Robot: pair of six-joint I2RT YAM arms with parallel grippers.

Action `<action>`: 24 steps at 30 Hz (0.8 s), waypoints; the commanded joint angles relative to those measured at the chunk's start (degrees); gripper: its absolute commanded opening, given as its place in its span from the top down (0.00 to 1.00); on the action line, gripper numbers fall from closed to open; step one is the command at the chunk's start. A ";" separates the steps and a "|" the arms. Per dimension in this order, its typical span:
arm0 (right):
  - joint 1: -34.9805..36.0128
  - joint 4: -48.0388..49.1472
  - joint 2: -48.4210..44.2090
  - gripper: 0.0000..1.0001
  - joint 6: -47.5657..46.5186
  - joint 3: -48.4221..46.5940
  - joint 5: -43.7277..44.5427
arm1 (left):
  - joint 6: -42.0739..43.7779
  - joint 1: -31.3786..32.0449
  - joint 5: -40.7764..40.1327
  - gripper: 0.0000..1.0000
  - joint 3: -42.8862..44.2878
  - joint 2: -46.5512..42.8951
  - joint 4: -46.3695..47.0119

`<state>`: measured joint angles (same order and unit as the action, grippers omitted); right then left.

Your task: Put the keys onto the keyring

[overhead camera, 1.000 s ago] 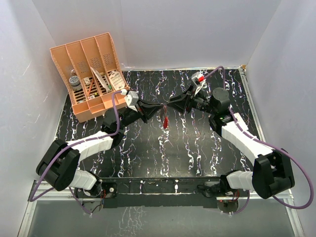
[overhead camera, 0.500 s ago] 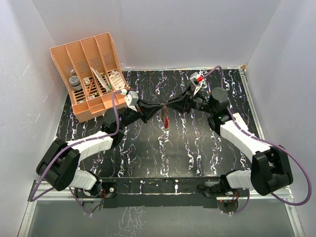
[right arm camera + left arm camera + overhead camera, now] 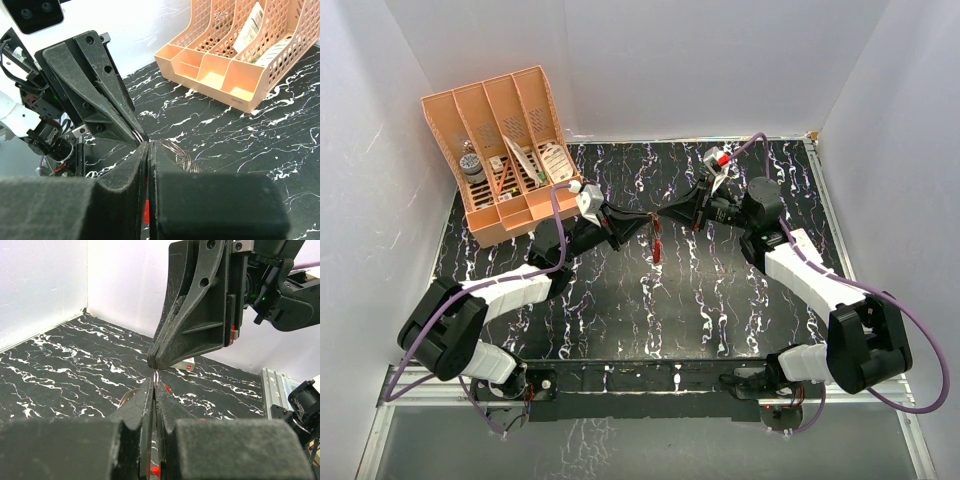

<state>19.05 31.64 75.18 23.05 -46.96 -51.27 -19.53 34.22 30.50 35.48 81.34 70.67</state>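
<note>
The left gripper (image 3: 154, 390) is closed. Between its fingers (image 3: 172, 410) sits a thin pale metal edge, with a curved pale rim showing at 9 o'clock of the tip and a red bit at 3 o'clock. I judge this to be the keyring (image 3: 658, 246). In the top view it hangs as a red, long piece toward 6 o'clock from the point where the two grippers meet, clear above the bench (image 3: 620, 330).

The right gripper (image 3: 148, 150) is also closed, and a small red piece shows in the slit between its fingers. I take this for the key (image 3: 146, 211), but it is too much hidden to be sure.

The two tips stand nose to nose, touching or almost touching. The left arm comes in from 9 o'clock, the right arm from 3 o'clock, and they meet a little toward 12 o'clock of the bench centre. A tiny metal loop stands out just at the contact.

An orange file rack (image 3: 510, 150) stands well apart, at 10 o'clock.

As for progress, both parts seem picked up and brought together, so the threading itself is in hand. The pictures do not show the key sitting on the ring. What is left, I think, is to pass it onto the loop, slide it along and let go.
</note>
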 commanded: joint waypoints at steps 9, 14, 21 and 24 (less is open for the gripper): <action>-0.17 3.81 -0.82 0.86 0.60 0.36 -1.64 | 0.19 -0.09 0.58 1.00 2.09 -0.57 4.69; -0.15 3.79 -1.04 0.87 0.73 0.55 -2.22 | 0.19 -0.05 0.61 1.00 2.31 -0.48 4.64; -0.15 3.95 -0.69 0.97 0.84 0.75 -2.76 | -0.05 -0.10 0.77 1.00 2.93 0.02 4.96; -0.16 4.04 -0.66 1.00 0.86 0.66 -2.72 | -0.15 -0.09 1.06 1.00 3.10 0.28 5.06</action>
<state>19.05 32.18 75.18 23.97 -45.95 -53.43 -19.57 34.22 30.52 35.88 81.58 70.74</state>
